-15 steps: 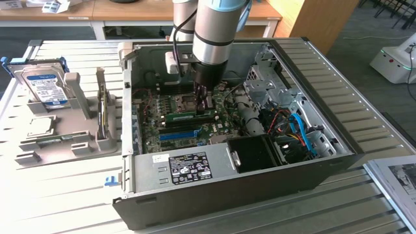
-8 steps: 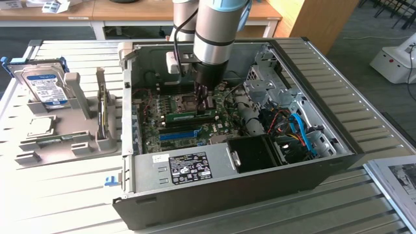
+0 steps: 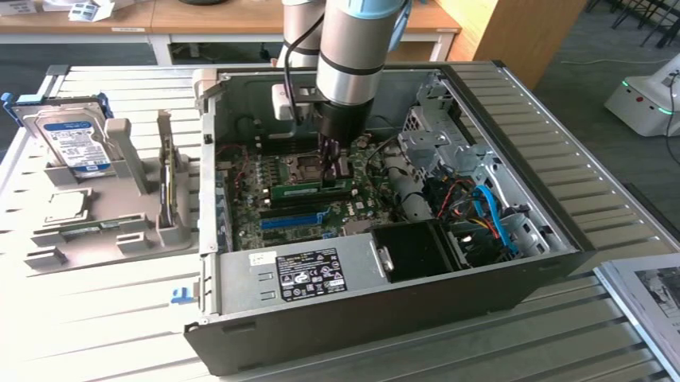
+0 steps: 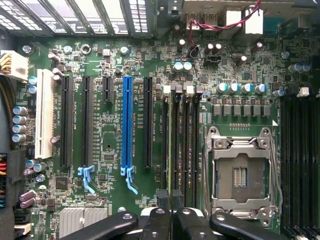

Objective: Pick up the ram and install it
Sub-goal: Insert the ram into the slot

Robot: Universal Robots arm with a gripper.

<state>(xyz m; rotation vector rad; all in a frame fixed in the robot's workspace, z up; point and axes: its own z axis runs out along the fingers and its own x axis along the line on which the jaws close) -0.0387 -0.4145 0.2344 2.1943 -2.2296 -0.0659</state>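
Ram (image 4: 172, 140) stands edgewise among the black slots (image 4: 185, 140), with the claw (image 4: 171, 200) clamped on it.

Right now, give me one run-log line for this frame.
gripper: jaws shut on ram | ram: edge-on along DIMM slots beside empty CPU socket | seating: cannot tell

Wooden desks (image 3: 212, 20), grey floor (image 3: 595, 87), slatted white table (image 3: 107, 318)
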